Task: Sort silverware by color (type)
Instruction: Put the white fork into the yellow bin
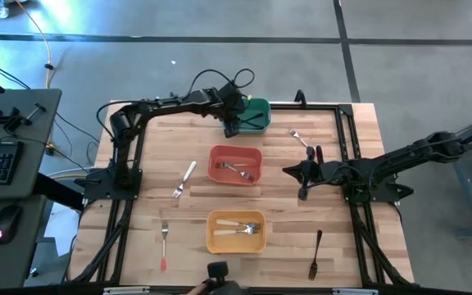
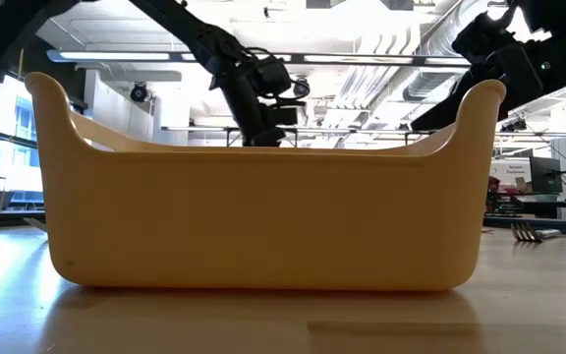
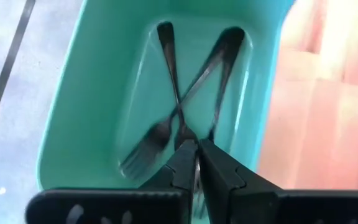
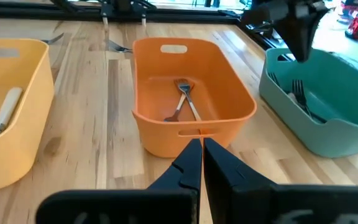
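Green bin (image 3: 92,93) holding 3 dark forks (image 3: 166,93); left gripper (image 3: 196,152) hovering above w/ fingers together, holding nothing; right gripper (image 4: 197,155) closed too.

My left arm reaches across the far edge of the table, its left gripper (image 3: 196,163) pointing down, fingers all but pressed together. My right arm waits at the table's right side, right gripper (image 4: 197,163) closed, apparently holding nothing.
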`<state>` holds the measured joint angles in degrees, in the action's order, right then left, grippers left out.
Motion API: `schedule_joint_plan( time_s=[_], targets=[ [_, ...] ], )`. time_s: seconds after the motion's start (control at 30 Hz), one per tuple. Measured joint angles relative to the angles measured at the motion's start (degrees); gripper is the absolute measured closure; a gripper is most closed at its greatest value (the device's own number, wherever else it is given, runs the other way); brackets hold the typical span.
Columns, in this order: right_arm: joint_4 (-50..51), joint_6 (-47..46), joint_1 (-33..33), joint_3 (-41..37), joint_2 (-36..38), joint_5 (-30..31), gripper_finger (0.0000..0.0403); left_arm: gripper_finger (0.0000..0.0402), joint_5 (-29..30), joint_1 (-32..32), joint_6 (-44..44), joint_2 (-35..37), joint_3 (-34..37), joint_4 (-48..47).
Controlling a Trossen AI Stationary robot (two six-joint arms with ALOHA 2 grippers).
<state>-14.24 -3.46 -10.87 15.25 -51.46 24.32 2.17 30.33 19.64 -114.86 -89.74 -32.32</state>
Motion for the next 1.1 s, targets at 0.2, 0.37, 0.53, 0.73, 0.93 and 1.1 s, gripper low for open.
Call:
schedule_joint_plan(
  time_s=[0.2, 0.37, 0.53, 0.73, 0.93, 1.1],
  targets=[
    [4.3, -2.6, 0.0, 0.7, 0.1, 0.0, 0.0390, 0.0401, -3.2, 0.0, 0.0, 9.1, 12.7, 10.4],
    [23.6, -7.4, 0.0, 8.6, 0.1, -0.1, 0.0353, 0.0401, -10.6, -0.8, -1.3, 20.8, 28.5, 25.9],
    [41.2, -12.0, 0.1, 17.3, -0.5, -0.1, 0.0313, 0.0401, -11.1, -3.0, -5.4, 32.7, 42.6, 38.9],
    [55.5, -16.0, 0.1, 23.6, -6.7, -2.8, 0.0280, 0.0401, -11.1, -6.5, -8.9, 43.8, 56.2, 51.3],
    [63.7, -13.7, 0.1, 26.9, -17.4, -4.5, 0.0272, 0.0401, -10.8, -8.1, -12.6, 49.9, 65.3, 59.4],
    [66.8, -11.7, 2.0, 26.4, -24.9, -9.0, 0.0272, 0.0401, -10.4, -8.0, -14.0, 52.2, 70.0, 61.3]
  ],
)
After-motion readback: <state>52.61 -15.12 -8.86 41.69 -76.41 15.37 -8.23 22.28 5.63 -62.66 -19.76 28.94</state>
